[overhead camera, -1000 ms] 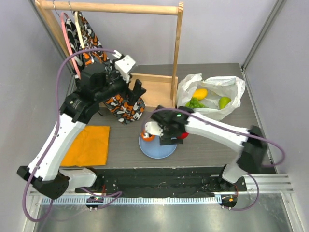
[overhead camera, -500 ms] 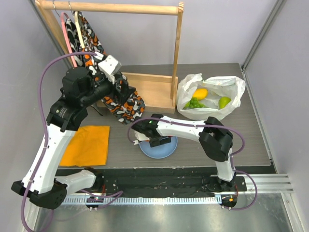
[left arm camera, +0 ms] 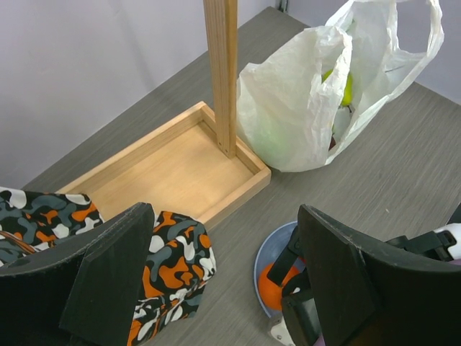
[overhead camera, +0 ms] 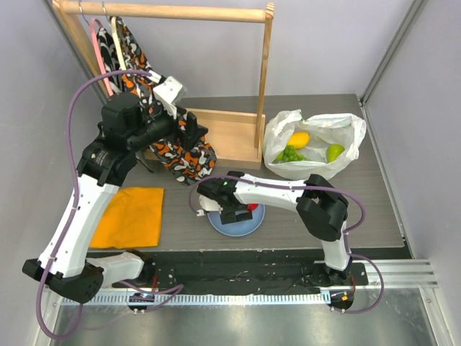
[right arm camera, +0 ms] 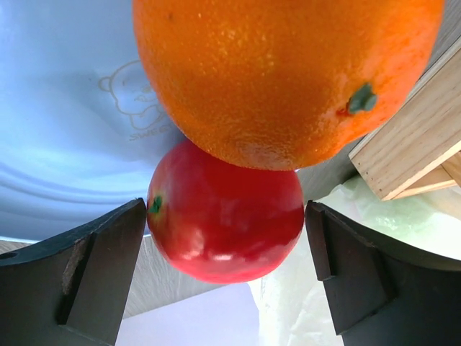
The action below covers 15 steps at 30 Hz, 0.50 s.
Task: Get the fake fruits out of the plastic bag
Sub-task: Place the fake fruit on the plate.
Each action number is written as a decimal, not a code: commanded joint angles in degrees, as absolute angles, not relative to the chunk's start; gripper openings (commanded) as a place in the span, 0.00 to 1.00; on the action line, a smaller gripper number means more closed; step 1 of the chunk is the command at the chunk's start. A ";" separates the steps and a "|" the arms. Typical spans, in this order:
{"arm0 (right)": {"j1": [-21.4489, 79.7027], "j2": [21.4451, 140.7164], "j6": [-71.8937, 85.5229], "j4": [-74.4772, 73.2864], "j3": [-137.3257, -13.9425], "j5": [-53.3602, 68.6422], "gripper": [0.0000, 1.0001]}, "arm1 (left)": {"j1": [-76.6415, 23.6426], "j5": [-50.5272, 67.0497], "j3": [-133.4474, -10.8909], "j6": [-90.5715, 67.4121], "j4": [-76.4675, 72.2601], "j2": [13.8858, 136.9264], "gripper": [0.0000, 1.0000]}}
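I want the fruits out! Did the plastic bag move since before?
No. The plastic bag lies in the same spot as before, just right of the wooden rack's post.

Bright even light, soft shadows, mostly sharp

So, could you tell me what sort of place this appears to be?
Most likely a robotics lab test cell: plain grey panel walls enclose the table, two arms sit on a metal rail, and the props look staged: a wooden clothes rack and fake fruits in a plastic bag.
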<state>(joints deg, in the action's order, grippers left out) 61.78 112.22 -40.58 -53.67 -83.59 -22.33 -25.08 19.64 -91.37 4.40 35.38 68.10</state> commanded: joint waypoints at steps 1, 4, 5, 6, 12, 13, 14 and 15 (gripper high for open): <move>61.96 107.32 -39.29 -54.75 -84.90 -20.40 1.00 | -24.87 21.44 -94.48 2.46 32.17 68.99 0.86; 61.53 103.90 -37.19 -59.66 -88.23 -16.90 1.00 | -24.79 21.88 -94.83 1.58 31.64 69.52 0.86; 61.26 103.10 -36.22 -61.33 -90.68 -15.31 1.00 | -24.87 22.23 -94.92 1.41 31.64 69.87 0.86; 59.69 101.44 -35.08 -64.48 -92.01 -13.55 1.00 | -24.79 22.32 -95.01 1.32 31.55 69.87 0.86; 42.50 98.09 -21.64 -69.43 -97.21 8.49 1.00 | -24.79 21.71 -93.87 1.05 31.55 69.70 0.86; 39.84 98.00 -20.49 -69.43 -96.16 13.22 1.00 | -24.87 21.36 -93.78 1.32 31.64 69.78 0.86; 38.07 98.09 -18.48 -69.78 -95.72 15.27 1.00 | -24.87 21.10 -93.95 1.93 32.16 70.13 0.86; 34.92 98.78 -17.76 -70.31 -95.02 17.47 1.00 | -24.87 20.75 -94.13 2.28 32.60 70.31 0.86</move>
